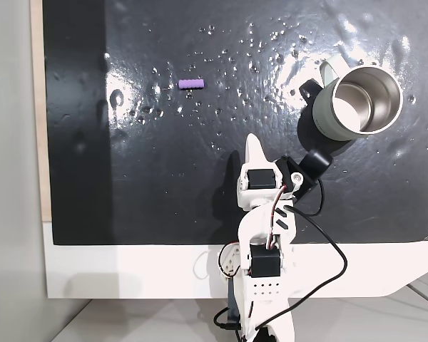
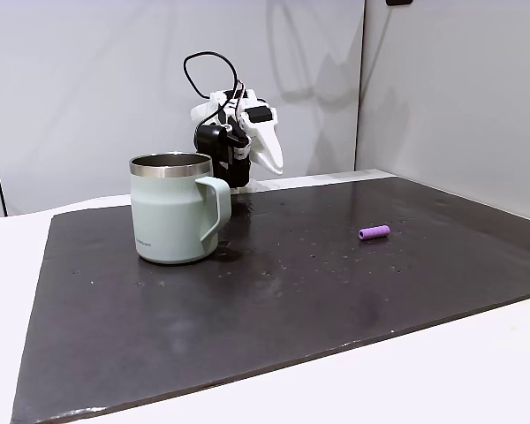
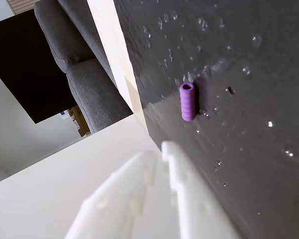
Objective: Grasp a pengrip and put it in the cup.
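Observation:
The light-purple ribbed pengrip (image 1: pixel 191 83) (image 2: pixel 374 232) lies on its side on the black mat, alone and apart from everything. In the wrist view the pengrip (image 3: pixel 188 101) sits ahead of the white fingertips (image 3: pixel 165 148). The sage-green cup (image 1: pixel 327 114) (image 2: pixel 172 221) stands upright on the mat with its steel inside bare and its handle turned toward the pengrip's side. My gripper (image 1: pixel 254 147) (image 2: pixel 270 157) is out over the mat, its jaws together with nothing between them. It is clear of both the pengrip and the cup.
The black mat (image 1: pixel 128 178) covers most of the white table (image 1: pixel 128 271) and shines with small wet-looking specks. The arm's base and black cable (image 1: pixel 328 246) sit at the table's front edge. A grey sofa (image 3: pixel 84 74) lies beyond the table in the wrist view.

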Controlling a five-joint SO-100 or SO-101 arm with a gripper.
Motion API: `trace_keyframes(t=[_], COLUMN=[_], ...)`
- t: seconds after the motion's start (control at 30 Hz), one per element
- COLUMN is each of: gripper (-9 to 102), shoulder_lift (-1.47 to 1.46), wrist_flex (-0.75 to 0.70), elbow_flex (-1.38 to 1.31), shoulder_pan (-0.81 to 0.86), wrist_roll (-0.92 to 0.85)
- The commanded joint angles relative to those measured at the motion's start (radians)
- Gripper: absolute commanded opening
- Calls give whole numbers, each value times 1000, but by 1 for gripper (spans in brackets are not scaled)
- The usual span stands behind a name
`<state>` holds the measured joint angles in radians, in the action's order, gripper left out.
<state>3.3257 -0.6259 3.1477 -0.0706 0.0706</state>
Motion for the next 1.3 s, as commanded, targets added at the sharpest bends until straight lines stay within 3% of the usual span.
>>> trace_keyframes(t=[0.0, 0.4, 0.6, 1.03, 1.27], gripper=[0, 0, 0, 0, 3], shoulder_lift=[12, 12, 0, -747, -1221], wrist_flex=[-5, -6, -61, -281, -523], elbow_flex=[41, 38, -129, -899, -1402], shoulder_pan=[-21, -32, -78, -160, -221], wrist_roll=[-18, -25, -63, 17, 104])
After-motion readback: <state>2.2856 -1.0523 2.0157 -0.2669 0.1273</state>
